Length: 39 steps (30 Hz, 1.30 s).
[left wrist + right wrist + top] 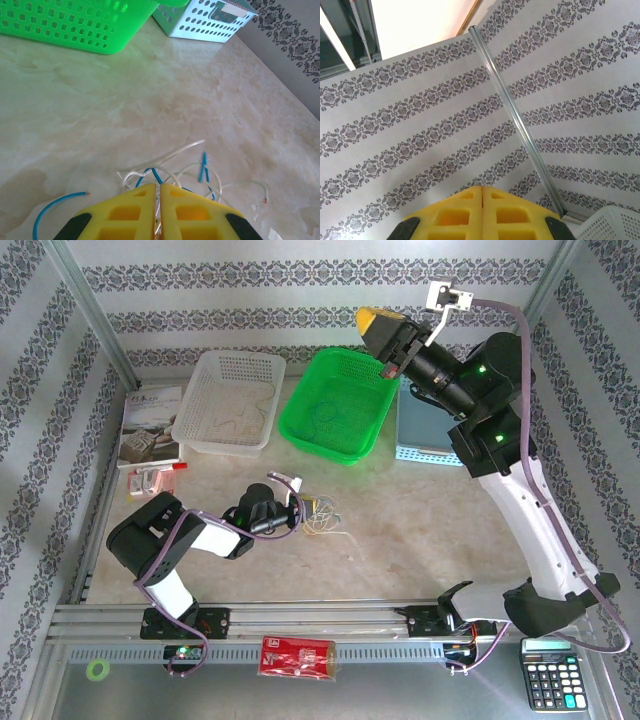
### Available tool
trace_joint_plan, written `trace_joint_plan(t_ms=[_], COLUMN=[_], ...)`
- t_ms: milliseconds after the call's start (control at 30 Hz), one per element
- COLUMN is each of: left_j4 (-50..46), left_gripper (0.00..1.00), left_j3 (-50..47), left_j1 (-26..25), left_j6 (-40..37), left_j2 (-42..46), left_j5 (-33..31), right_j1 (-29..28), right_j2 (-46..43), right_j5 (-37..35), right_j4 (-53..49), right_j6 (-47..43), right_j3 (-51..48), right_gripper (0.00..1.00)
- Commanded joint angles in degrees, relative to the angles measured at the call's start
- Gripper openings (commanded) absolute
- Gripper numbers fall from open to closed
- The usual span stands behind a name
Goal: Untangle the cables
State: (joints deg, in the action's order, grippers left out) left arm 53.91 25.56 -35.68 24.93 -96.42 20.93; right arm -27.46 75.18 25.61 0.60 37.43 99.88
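Beige marbled tabletop, enclosed by walls papered in grey ornamental stripes. Findings, nearest first:

At the near edge, a metal rail carries both arm bases; a red box and a calculator lie in front of it.

Left gripper: low over the table at centre-left, yellow fingers pressed together. Thin strands emerge directly at its tips; whether one is pinched between them cannot be told.

The cables: a small loose tangle lying on the bare table just beside the left gripper, well short of the baskets. Strands are very thin, whitish and blue, looping over each other. The left wrist view also shows a separate curved blue strand to one side, with a bare end.

Further back, left to right: a white basket with a pale strand lying in it, a green basket holding a thin loop, and a light blue basket.

Right gripper: raised above the green basket's far corner, fingers fully closed with nothing between them, facing the wall
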Motion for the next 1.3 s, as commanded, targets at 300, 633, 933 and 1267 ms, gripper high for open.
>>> trace_joint_plan(t_ms=[300, 633, 933, 1267], left_j4=[-1.4, -7.3, -10.3, -11.9], left_gripper=[0.01, 0.00, 0.00, 0.00], left_j3=[0.7, 3.4, 5.7, 6.8], left_j1=[-0.7, -0.7, -0.7, -0.7], left_j6=[2.7, 1.1, 1.0, 0.7], left_j2=[2.9, 4.7, 4.9, 4.9], left_j5=[0.4, -2.2, -2.5, -2.5], right_j1=[0.7, -4.4, -13.9, -18.3], right_j2=[-8.6, -21.2, -22.7, -16.7], right_j5=[-3.4, -7.4, -6.4, -8.6], right_j4=[2.3, 1.9, 8.2, 15.7], right_j6=[-0.2, -4.6, -7.3, -7.5], right_j3=[-27.9, -63.7, -79.8, -84.6], right_gripper=[0.08, 0.58, 0.68, 0.70])
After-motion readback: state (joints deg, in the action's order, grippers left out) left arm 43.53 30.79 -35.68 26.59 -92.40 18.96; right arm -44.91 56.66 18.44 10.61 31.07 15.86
